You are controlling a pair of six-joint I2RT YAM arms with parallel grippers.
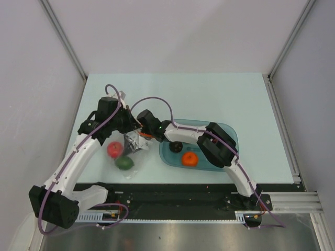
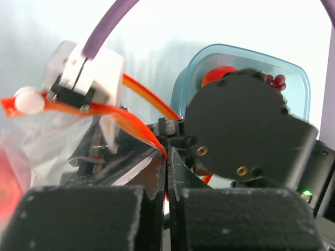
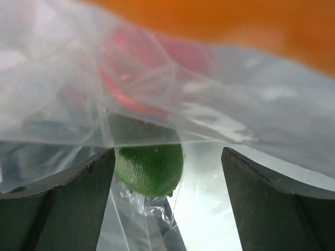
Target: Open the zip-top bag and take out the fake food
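Pale blue tabletop [image 1: 209, 94] under two arms. Left claw [image 2: 166, 157] is clenched on the orange-red zip strip [image 2: 131, 124] of the small clear crinkly zip-top bag [image 3: 235, 99]. Right claw [image 3: 167, 157] stands released, fingers wide, with the bag's film draped just in front and a green plastic fruit [image 3: 149, 167] showing between them. A red round plastic fruit [image 1: 113, 149] lies beside it inside the bag. An orange plastic fruit [image 1: 189, 158] and a dark plastic fruit [image 1: 176, 147] sit in the teal translucent tub [image 1: 167, 157].
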